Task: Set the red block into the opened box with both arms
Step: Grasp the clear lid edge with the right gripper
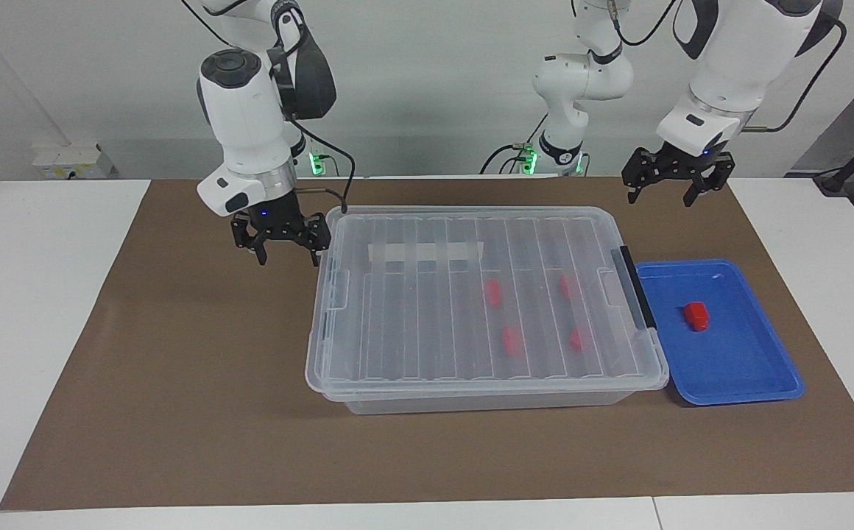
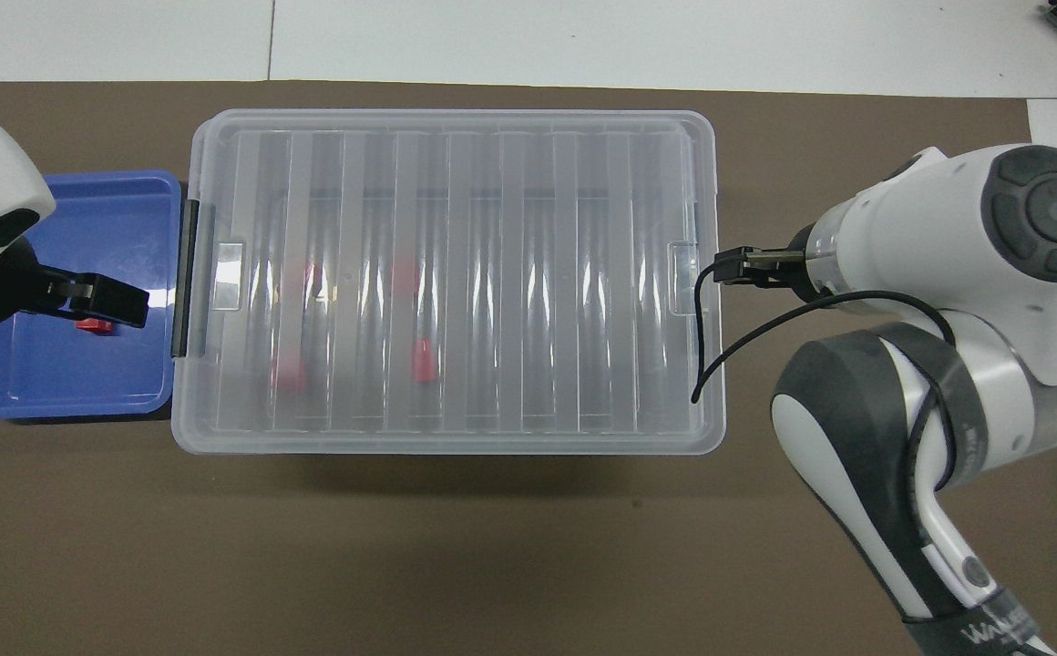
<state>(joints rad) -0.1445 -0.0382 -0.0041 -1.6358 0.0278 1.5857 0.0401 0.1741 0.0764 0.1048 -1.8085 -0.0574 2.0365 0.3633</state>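
One red block (image 1: 696, 315) sits in the tray (image 1: 758, 383) by the lidded box (image 1: 471, 397). Right gripper (image 1: 285, 250), open and empty, is at the box's end; left gripper (image 1: 668, 185), open, waits. Next: lift lid.

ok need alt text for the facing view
A large clear plastic bin with its ribbed lid on holds four small red blocks. Beside it, a fifth red block lies in a shallow blue tray. The open right gripper hangs by the bin's end; the open left gripper waits above the mat.
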